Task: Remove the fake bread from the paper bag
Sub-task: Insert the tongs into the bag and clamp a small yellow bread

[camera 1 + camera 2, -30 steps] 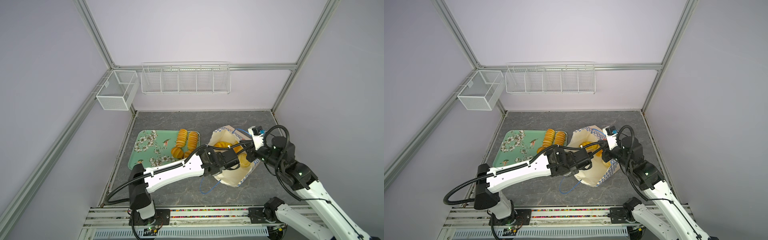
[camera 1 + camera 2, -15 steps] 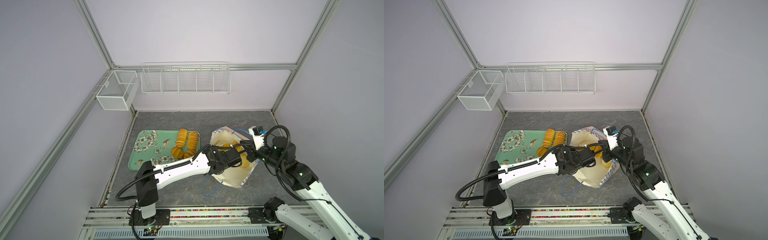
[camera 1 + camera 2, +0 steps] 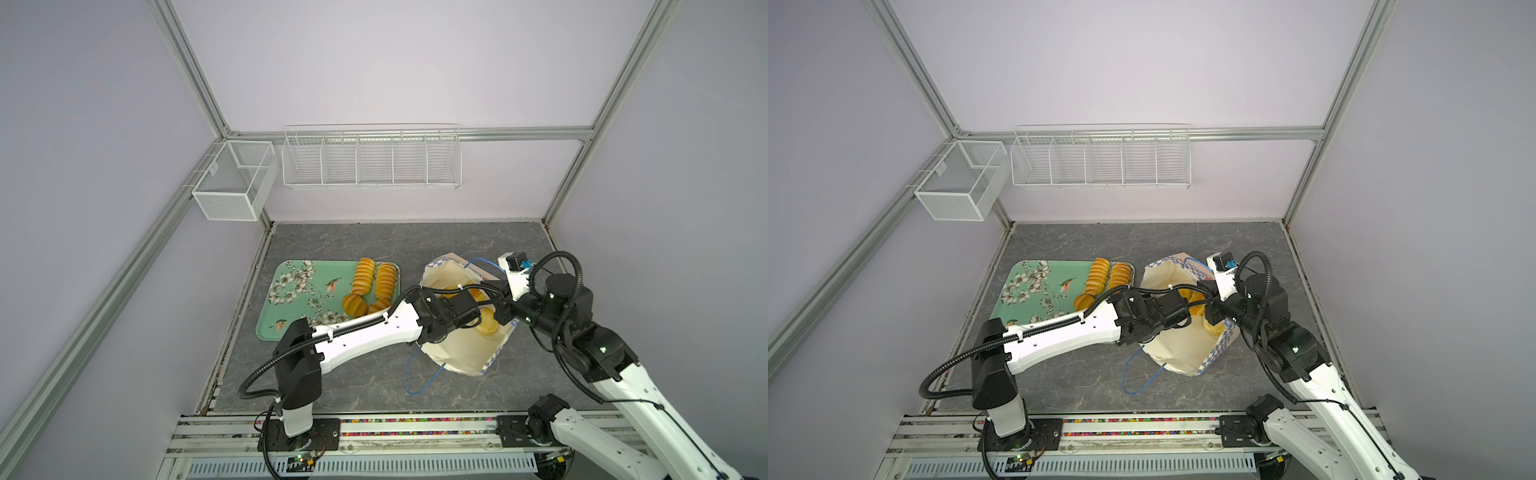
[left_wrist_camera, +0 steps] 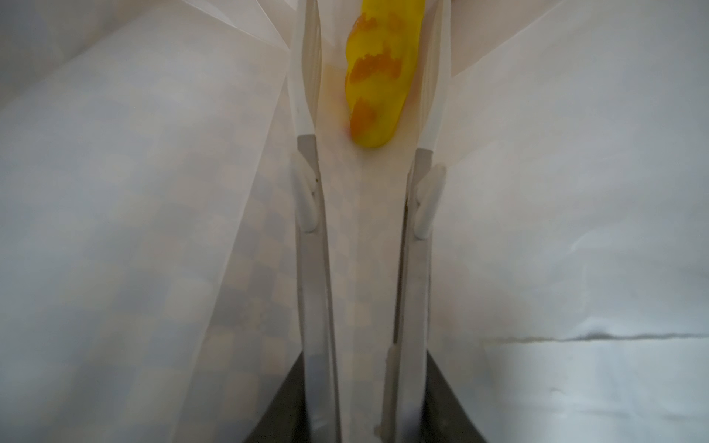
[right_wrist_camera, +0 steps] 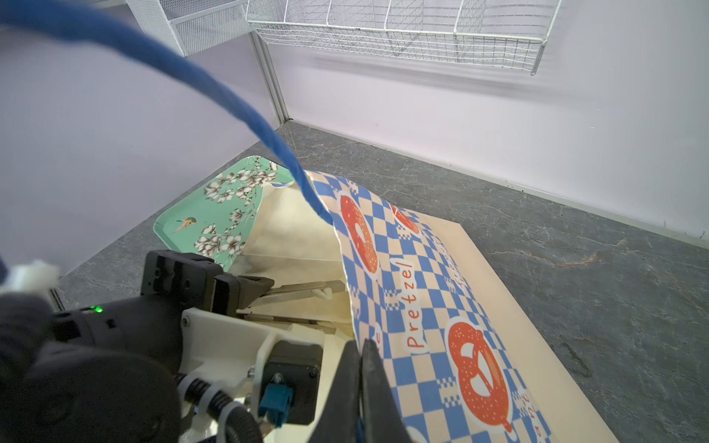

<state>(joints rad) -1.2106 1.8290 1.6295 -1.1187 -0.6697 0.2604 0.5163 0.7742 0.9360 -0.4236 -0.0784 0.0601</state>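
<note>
The paper bag [image 3: 461,353] [image 3: 1179,349] lies on its side with its mouth held wide. My right gripper [image 5: 360,349] [image 3: 508,313] is shut on the bag's checkered rim [image 5: 441,291]. My left gripper [image 4: 372,23] reaches deep inside the bag, its fingers [image 5: 303,287] apart. A yellow-orange fake bread [image 4: 378,76] lies between them near the tips, with a gap on one side. More fake bread [image 3: 486,326] [image 3: 1214,328] shows inside the bag in both top views. Several loaves and buns [image 3: 365,276] [image 3: 1098,274] rest on the green floral tray [image 3: 299,291] [image 3: 1030,291].
A blue cord handle [image 3: 415,374] trails on the grey table in front of the bag; another blue cord [image 5: 230,99] arcs close to the right wrist camera. One white wire basket hangs on the back wall and another on the left wall. Walls close in left and right.
My left arm has pushed further into the bag and its jaws have widened a little. The bag's mouth has shifted slightly. The right gripper has kept its hold on the rim.
</note>
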